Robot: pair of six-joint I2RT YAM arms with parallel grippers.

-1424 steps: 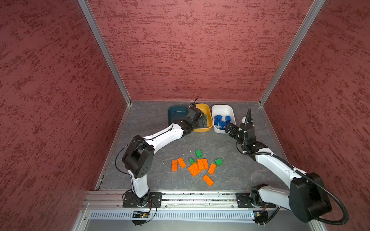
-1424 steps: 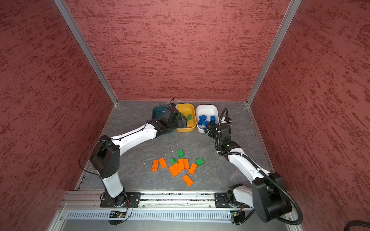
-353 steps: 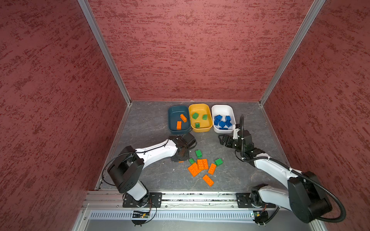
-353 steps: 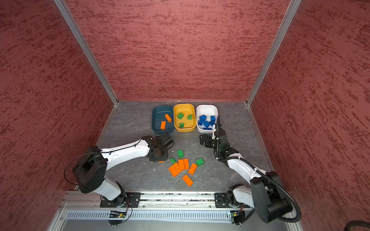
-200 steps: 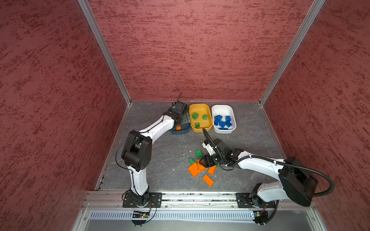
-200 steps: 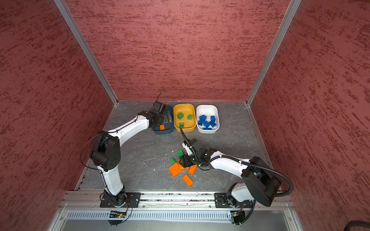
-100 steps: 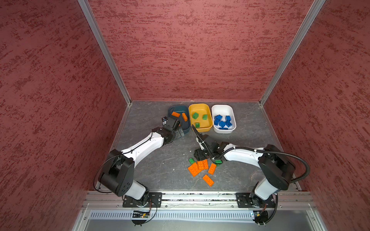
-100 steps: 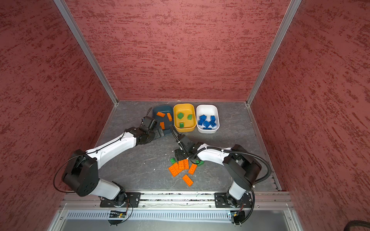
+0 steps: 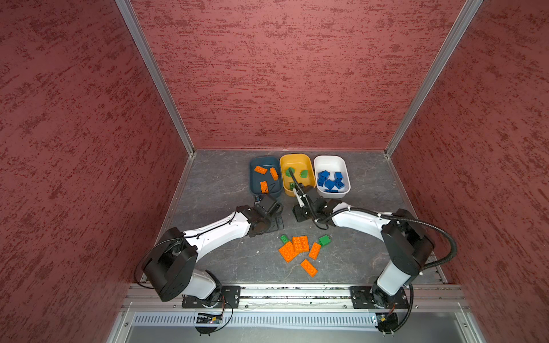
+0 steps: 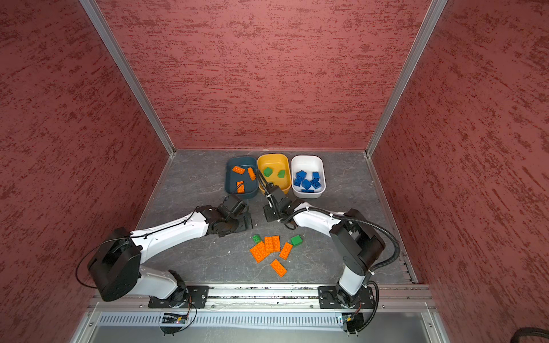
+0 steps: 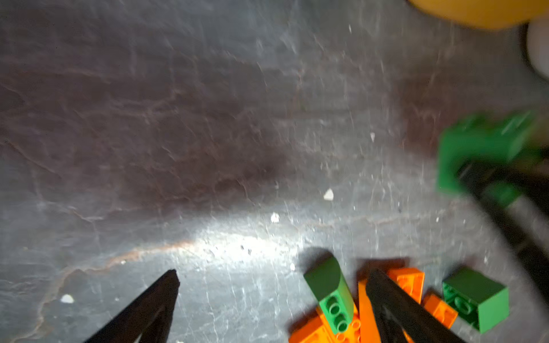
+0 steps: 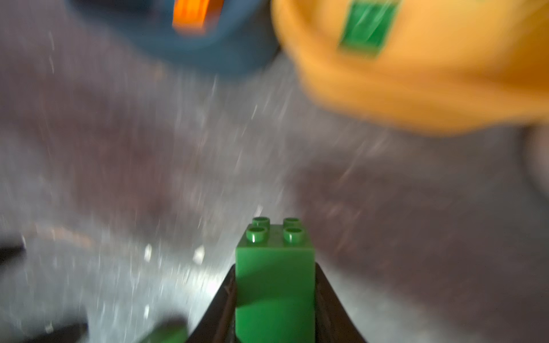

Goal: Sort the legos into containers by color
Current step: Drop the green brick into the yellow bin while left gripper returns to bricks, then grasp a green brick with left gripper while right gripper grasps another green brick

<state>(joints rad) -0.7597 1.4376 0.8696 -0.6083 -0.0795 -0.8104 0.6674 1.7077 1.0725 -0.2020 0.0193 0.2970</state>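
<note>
Right gripper (image 12: pixel 274 268): clamped on 1 green block (image 12: pixel 274 285), over the table (image 9: pixel 214 190) just in front of the yellow tub (image 9: pixel 297 155). Left gripper (image 11: pixel 271 276): spread, empty, near the pile (image 9: pixel 297 248) of orange plates and 2 green bricks toward the front edge. Teal tub (image 9: pixel 256 185), yellow tub and white tub (image 9: pixel 331 156) line the back edge.

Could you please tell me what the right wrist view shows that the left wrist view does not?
Only the right wrist view: the teal tub with an orange plate inside, a sorted green block in the yellow tub, and the studs of the held green block in the right gripper's fingers. Only the left wrist view: the open left gripper by the loose orange plates. Both: the held green block, the yellow tub, the grey table.
</note>
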